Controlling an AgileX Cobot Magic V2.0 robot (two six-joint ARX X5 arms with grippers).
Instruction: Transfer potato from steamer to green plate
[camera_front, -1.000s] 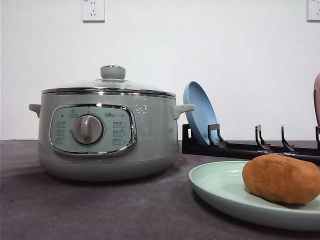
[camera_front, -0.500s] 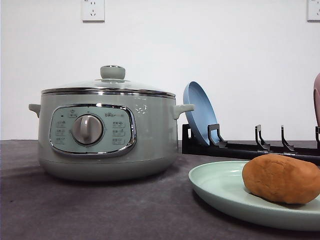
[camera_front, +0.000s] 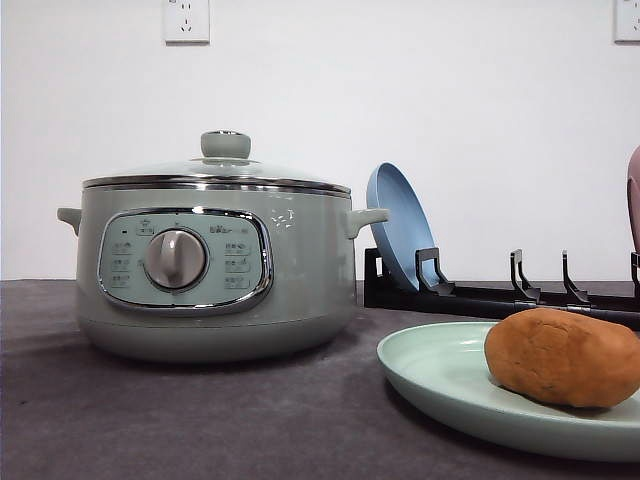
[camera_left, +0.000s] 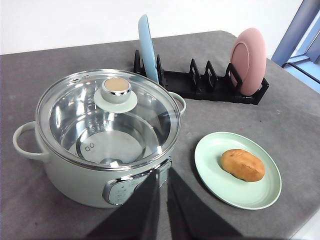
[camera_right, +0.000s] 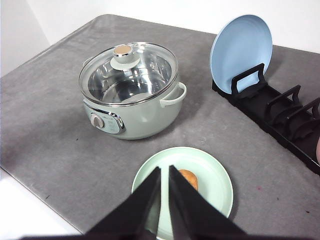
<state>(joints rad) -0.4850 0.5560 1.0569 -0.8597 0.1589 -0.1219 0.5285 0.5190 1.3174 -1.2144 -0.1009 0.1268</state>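
Grey matte tabletop (camera_front: 200, 420) and a white wall make up the setting I am inspecting.

Front view: the large round sage-green steamer (camera_front: 215, 265) stands with its glass lid (camera_front: 220, 168) seated. Right of the steamer and nearer the camera lies the wide, shallow mint-green plate (camera_front: 440, 380), and the oval orange-brown potato (camera_front: 563, 357) rests on it. Behind the steamer's right handle a round blue plate (camera_front: 398, 225) leans upright in a black slotted rack (camera_front: 500, 295). Against both earlier front frames I find no difference; nothing has shifted.

Left wrist view: the left gripper (camera_left: 162, 210) hangs above and in front of the steamer's control panel, its dark fingers drawn nearly together with a slim gap, holding nothing. Through the lid the steel pot reads empty. A round pink plate (camera_left: 248, 60) stands at the rack's end farthest from the steamer.

Right wrist view: the right gripper (camera_right: 164, 205) hovers over the green plate, fingers likewise nearly closed and empty, the potato partly behind them.

Judgement: the transfer looks complete; I see no step outstanding.
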